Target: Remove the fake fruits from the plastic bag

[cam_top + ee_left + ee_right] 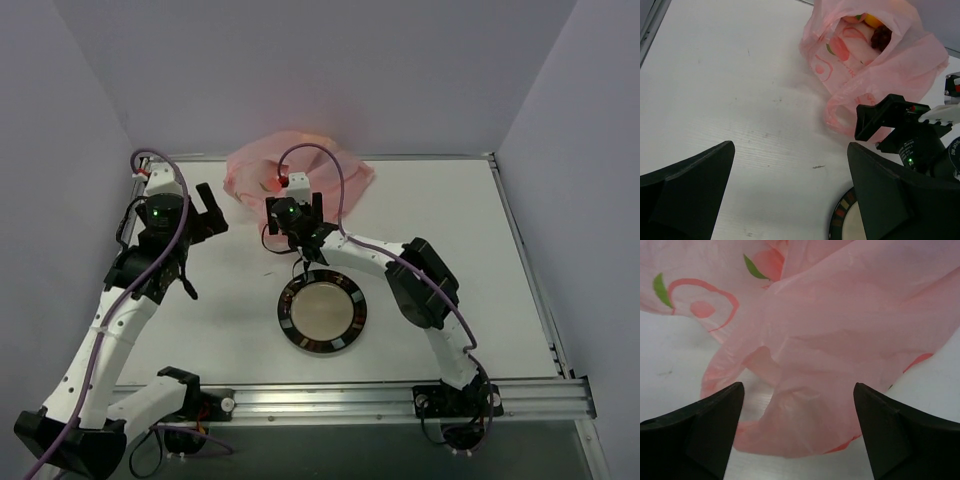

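The pink plastic bag [300, 168] lies crumpled at the back of the table, its mouth facing my left wrist camera. Inside the mouth I see a dark red grape bunch [882, 36] and a yellow-orange fruit [871, 20] behind it; any other fruit is hidden. My right gripper [799, 390] is open, its jaws wide on either side of the bag's near handle fold [805, 405], which rests loose on the table. From above, the right gripper [296, 200] sits at the bag's front edge. My left gripper [211, 210] hovers open to the bag's left, nothing between its fingers [705, 170].
A round dish with a black patterned rim [322, 312] sits in front of the right gripper, its edge also showing in the left wrist view [840, 220]. Walls enclose the table at the back and sides. A metal rail [400, 398] runs along the near edge.
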`<control>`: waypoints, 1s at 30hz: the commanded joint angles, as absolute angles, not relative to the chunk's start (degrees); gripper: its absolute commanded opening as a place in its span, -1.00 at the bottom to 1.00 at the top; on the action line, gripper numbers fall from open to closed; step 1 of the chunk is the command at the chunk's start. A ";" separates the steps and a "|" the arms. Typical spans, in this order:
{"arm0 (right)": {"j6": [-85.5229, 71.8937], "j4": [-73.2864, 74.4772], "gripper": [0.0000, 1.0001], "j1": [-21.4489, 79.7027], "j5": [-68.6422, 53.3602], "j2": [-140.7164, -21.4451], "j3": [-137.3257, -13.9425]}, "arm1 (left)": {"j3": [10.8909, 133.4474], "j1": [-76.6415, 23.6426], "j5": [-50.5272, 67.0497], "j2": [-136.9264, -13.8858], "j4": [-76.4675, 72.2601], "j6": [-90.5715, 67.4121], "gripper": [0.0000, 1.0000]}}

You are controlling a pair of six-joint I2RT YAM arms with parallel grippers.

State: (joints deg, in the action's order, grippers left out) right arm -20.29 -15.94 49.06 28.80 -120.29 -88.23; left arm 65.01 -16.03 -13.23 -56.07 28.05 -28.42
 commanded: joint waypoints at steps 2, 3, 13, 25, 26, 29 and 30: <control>-22.33 -11.25 0.47 46.23 35.77 -124.97 -95.62 | 67.32 -12.93 -9.16 -59.31 27.08 -26.89 0.88; -22.15 -10.99 0.32 45.53 36.12 -125.94 -96.06 | 67.41 -12.05 -7.75 -60.20 26.81 -27.07 0.88; -17.41 -19.59 -1.00 43.34 33.60 -109.00 -75.26 | 70.66 -8.87 7.11 -70.31 24.09 -27.42 0.88; -16.79 -21.44 -1.00 39.38 22.07 -92.47 -57.93 | 74.79 -17.84 -8.68 -78.04 24.17 -22.33 0.88; -16.87 -21.88 -1.00 39.03 21.36 -91.24 -57.48 | 75.32 -17.84 -12.44 -79.27 24.43 -21.98 0.88; -17.22 -22.76 -1.00 37.44 18.20 -89.04 -55.91 | 78.13 -17.49 -13.62 -82.51 23.82 -21.10 0.88; -17.23 -23.02 -1.00 36.83 17.50 -88.60 -55.55 | 79.18 -17.49 -14.32 -83.66 23.82 -20.66 0.88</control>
State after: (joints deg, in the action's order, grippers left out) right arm -17.47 -20.38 38.04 20.78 -92.38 -56.36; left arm 73.82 -17.82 -8.36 -81.87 24.93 -22.92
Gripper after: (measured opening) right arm 0.003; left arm 0.942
